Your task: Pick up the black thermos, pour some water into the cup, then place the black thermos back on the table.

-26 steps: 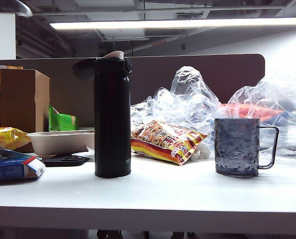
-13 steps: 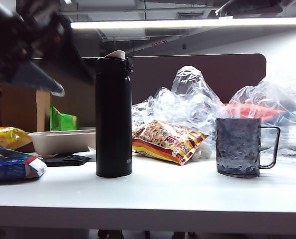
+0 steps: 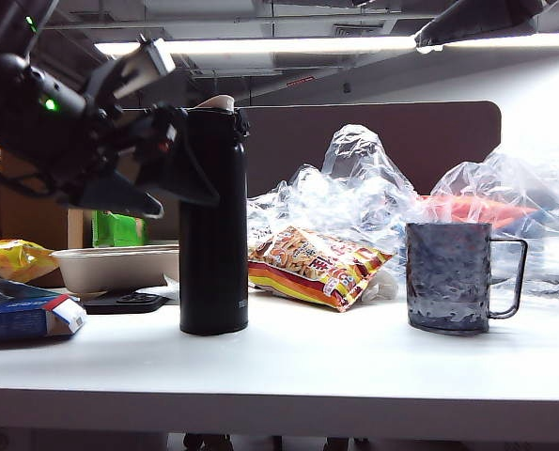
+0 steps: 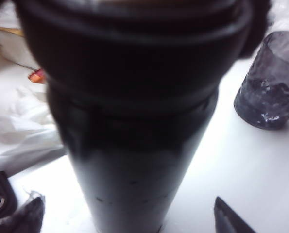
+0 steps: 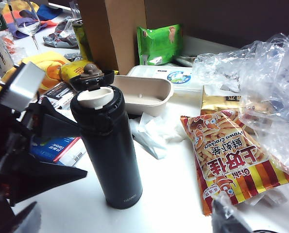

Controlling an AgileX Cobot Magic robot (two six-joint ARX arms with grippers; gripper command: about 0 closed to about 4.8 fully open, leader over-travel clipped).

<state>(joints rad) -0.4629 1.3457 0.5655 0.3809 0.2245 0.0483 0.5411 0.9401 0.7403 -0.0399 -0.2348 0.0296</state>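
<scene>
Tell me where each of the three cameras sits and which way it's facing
Exterior view: low at the table's front edge, looking level across; the left claw open at the black thermos, cup to the right.
Left wrist view: close above the thermos, fingertips flanking it.
Right wrist view: high, looking down; left claw beside the thermos.
All three share the thermos.

A brown partition board (image 3: 373,132) stood behind the table, beneath a lit ceiling strip light (image 3: 288,45) and exposed ductwork.
</scene>
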